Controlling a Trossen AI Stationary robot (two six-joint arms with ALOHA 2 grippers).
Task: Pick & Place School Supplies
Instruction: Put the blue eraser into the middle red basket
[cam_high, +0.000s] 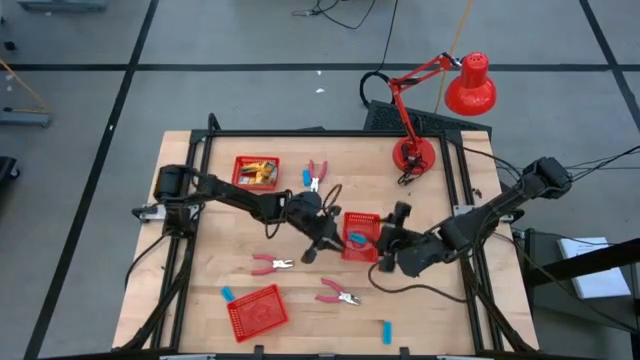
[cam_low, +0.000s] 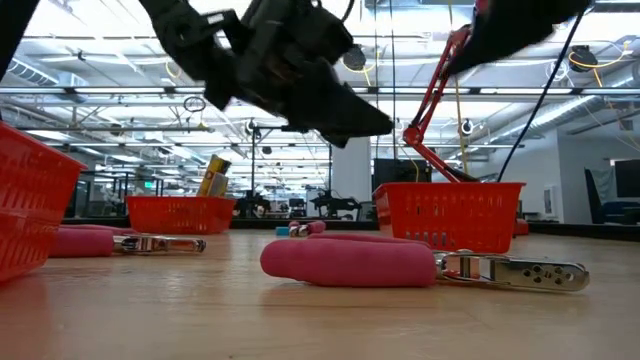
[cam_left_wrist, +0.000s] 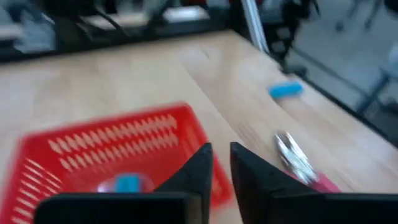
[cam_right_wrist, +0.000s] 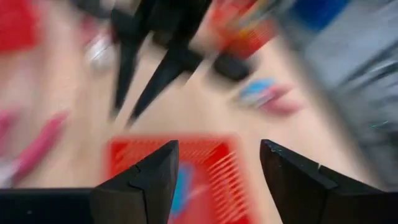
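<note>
The school supplies lie loose on the table. Pink-handled pliers (cam_high: 272, 264) (cam_high: 340, 294) (cam_high: 316, 175) and light-blue blocks (cam_high: 227, 293) (cam_high: 386, 330) rest flat on the wood. One blue block (cam_high: 357, 240) lies inside the middle red basket (cam_high: 362, 222), and yellow pieces (cam_high: 262, 170) fill the far-left basket (cam_high: 240, 180). My left gripper (cam_high: 318, 248) (cam_left_wrist: 221, 165) hovers just left of the middle basket, open by a narrow gap and empty. My right gripper (cam_high: 385, 248) (cam_right_wrist: 217, 162) hovers at that basket's right side, open wide and empty.
A third red basket (cam_high: 257, 310) sits near the table's near edge. A red desk lamp (cam_high: 470, 85) stands on its base (cam_high: 413, 155) at the far right corner. The two grippers are close together over the middle basket. Bare wood lies along the near right part of the table.
</note>
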